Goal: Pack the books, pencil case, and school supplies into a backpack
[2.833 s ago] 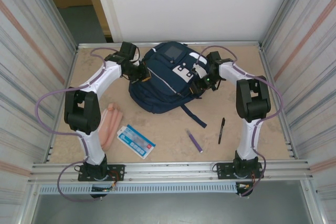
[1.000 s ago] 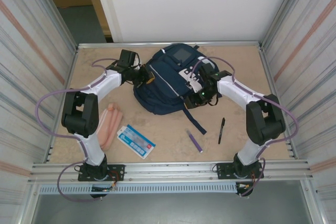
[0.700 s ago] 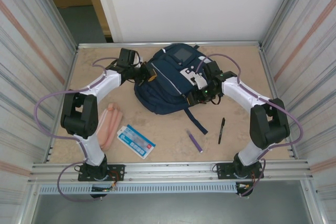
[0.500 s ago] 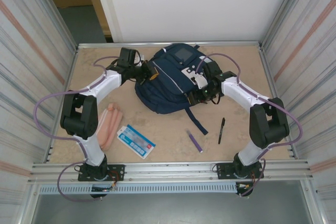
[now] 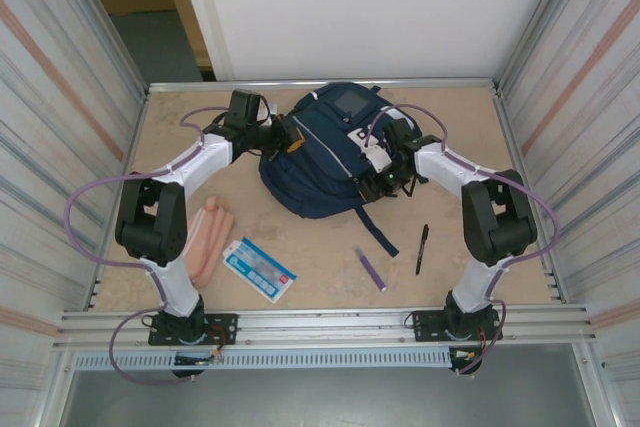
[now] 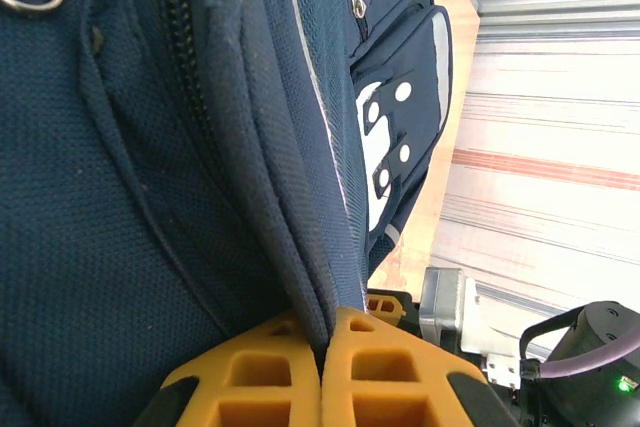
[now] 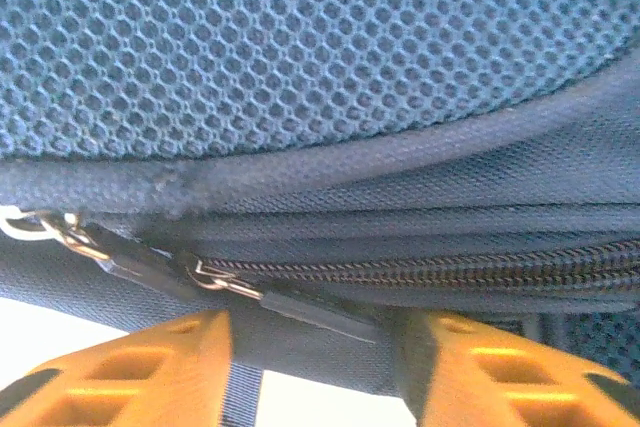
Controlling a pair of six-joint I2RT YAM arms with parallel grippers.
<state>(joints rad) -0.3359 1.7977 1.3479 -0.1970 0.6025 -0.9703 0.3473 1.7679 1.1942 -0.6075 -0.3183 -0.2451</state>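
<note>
**Both grippers at the backpack**

From above, the left gripper (image 5: 285, 139) and right gripper (image 5: 378, 172) meet opposite sides of the backpack (image 5: 320, 162) at upper centre, their fingers too small to read. The left wrist view shows the left gripper (image 6: 322, 367) pressed together on a fold of backpack (image 6: 120, 197) fabric. In the right wrist view the right gripper (image 7: 310, 367) stands spread, with a dark seam and a zip pull (image 7: 225, 285) between its fingers; whether they clamp the backpack (image 7: 300, 47) I cannot tell.

On the table (image 5: 470, 127), the pouch (image 5: 208, 237) and booklet (image 5: 259, 269) lie lower left; the purple pen (image 5: 371, 269) and black pen (image 5: 422, 248) lie lower right, beside a loose strap (image 5: 375, 230).

Since half a second ago the right elbow has swung inward; the loose items have not moved
</note>
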